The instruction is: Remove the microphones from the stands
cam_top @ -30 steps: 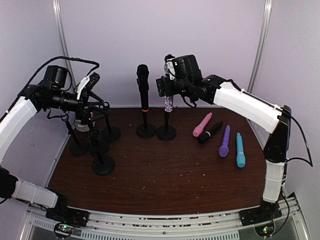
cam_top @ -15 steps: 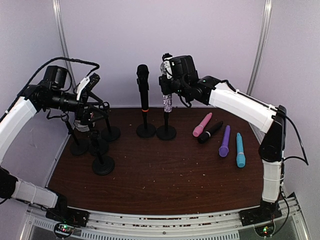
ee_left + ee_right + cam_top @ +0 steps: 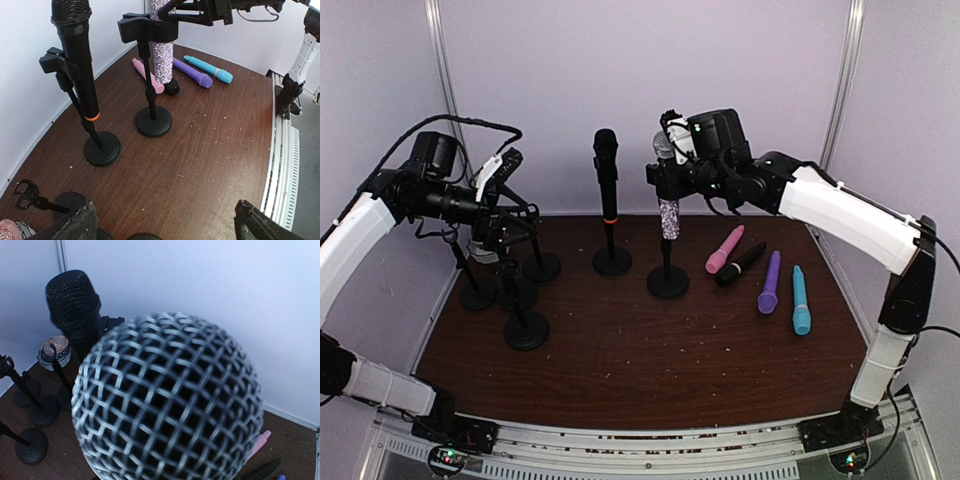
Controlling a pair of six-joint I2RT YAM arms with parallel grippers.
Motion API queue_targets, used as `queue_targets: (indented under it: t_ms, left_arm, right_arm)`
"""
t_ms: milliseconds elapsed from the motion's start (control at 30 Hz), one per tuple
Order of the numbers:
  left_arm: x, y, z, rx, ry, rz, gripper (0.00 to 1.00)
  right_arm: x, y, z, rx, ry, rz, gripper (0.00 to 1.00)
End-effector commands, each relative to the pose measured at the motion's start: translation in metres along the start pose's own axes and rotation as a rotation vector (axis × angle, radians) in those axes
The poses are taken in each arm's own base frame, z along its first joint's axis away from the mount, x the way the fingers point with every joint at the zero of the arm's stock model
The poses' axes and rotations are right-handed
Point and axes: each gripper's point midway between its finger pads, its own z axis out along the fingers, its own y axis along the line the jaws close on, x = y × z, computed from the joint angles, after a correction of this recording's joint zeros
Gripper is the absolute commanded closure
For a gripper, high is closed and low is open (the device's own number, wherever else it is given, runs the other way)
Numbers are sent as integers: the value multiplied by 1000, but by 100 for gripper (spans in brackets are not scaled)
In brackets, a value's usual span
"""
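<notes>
No lettering, brand, label or number can be read in any of the three views. None is made out on the sequined microphone (image 3: 669, 215) or the black microphone (image 3: 606, 168).

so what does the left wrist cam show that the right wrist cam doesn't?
Left wrist only: the glitter mic clipped in its stand, down to the base, and the blue mic lying on the table. Right wrist only: that mic's mesh head, close up, filling the frame. Both: the black mic.
</notes>
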Motion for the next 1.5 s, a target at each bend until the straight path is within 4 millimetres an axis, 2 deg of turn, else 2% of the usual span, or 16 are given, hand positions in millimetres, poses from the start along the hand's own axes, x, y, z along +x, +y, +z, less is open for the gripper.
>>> queue_targets:
  t_ms: [0, 333, 433, 567, 633, 733, 767, 867, 967, 1200, 1333, 1467]
  left_arm:
    - [-8, -9, 12, 51, -9, 36, 2]
    - [-37, -31, 48, 167, -8, 111, 2]
    - [-45, -39, 56, 202, -15, 140, 2]
    - [-54, -49, 65, 250, -29, 178, 2]
    - [-56, -53, 71, 275, -32, 200, 2]
    - [-57, -58, 81, 304, -32, 238, 2]
    - [-56, -60, 84, 317, -30, 246, 2]
    - [-55, -67, 94, 355, -31, 275, 2]
    - [-58, -71, 103, 378, -35, 303, 2]
    - [-74, -75, 116, 444, -80, 350, 2]
    - [-78, -84, 123, 491, -90, 378, 2]
    - [-71, -97, 128, 545, -71, 412, 2]
  right_arm:
    - [-37, 17, -59, -166, -124, 78, 91]
    - [-11, 73, -137, -486, -194, 81, 89]
    - [-4, 88, -151, -552, -208, 54, 87]
    - [6, 101, -160, -597, -199, 6, 82]
    - [14, 104, -159, -607, -175, -10, 74]
    - [23, 104, -155, -597, -137, -19, 41]
    - [25, 102, -155, -588, -129, -16, 34]
    - [25, 97, -157, -571, -125, -8, 25]
    - [24, 93, -159, -553, -129, -1, 27]
    - [20, 95, -165, -578, -129, 6, 45]
    - [20, 100, -164, -590, -111, -1, 48]
    - [24, 102, -163, -593, -94, -6, 47]
